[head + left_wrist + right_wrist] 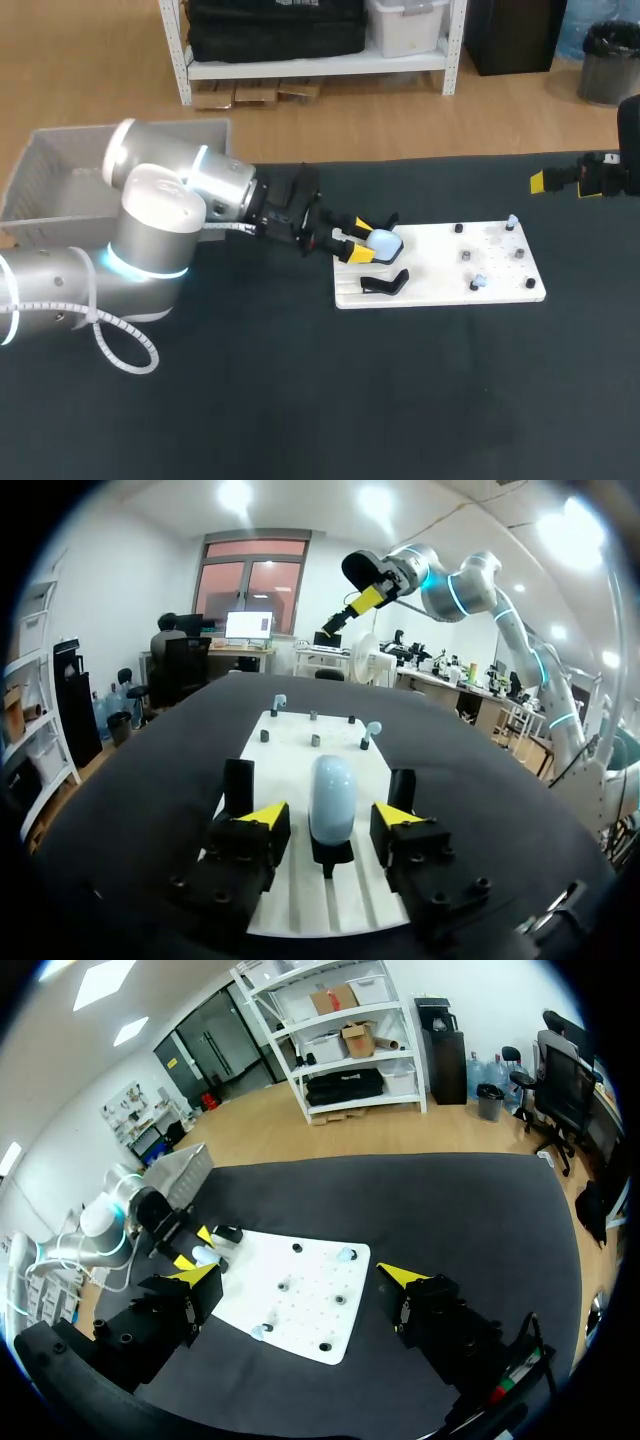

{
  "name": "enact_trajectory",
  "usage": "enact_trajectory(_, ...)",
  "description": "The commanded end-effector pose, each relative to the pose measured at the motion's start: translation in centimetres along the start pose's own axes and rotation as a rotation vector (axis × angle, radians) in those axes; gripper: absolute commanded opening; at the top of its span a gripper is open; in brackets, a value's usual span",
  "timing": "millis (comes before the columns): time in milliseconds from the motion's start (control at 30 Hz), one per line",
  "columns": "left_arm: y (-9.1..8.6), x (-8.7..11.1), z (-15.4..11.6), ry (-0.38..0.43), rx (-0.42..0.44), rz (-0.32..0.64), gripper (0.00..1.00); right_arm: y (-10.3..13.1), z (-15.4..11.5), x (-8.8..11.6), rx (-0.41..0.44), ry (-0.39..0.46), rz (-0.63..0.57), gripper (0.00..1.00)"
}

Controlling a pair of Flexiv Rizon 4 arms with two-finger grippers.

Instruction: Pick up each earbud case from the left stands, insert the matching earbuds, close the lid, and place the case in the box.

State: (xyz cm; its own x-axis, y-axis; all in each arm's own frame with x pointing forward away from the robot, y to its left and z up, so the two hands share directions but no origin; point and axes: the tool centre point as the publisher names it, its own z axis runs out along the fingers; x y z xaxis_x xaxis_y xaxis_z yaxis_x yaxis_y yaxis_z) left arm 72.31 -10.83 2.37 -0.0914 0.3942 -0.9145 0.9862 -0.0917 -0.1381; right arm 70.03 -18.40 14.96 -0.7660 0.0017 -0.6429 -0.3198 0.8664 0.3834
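- At the left end of the white board (pixel 440 290), the pale blue earbud case (pixel 331 798) sits on its black stand (pixel 331 858). It is between the spread fingers of the left gripper (pixel 330 816), which are not touching it.
- The gripper looks centred, so it should close evenly on both sides and then lift straight off the stand to avoid snagging.
- The right gripper (pixel 298 1276), also spread and empty, hangs well away from the board.

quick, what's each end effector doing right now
Left end effector: open, straddling the earbud case, not gripping it.
Right end effector: open, holding nothing.
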Motion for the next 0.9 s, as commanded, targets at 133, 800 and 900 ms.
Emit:
enact_trajectory(133, 0.33, 0.42, 0.26, -0.012, 0.0, -0.001, 0.49, -0.11, 0.02, -0.03, -0.004, 0.001, -0.001, 1.0)
enact_trajectory(800, 0.18, 0.4, 0.79, -0.035, 0.012, -0.014, 0.47, -0.11, 0.02, -0.03, -0.004, 0.001, -0.001, 1.0)
enact_trajectory(900, 0.22, 0.42, 0.83, -0.034, 0.009, -0.012, 0.46, -0.11, 0.02, -0.03, -0.004, 0.001, -0.001, 1.0)
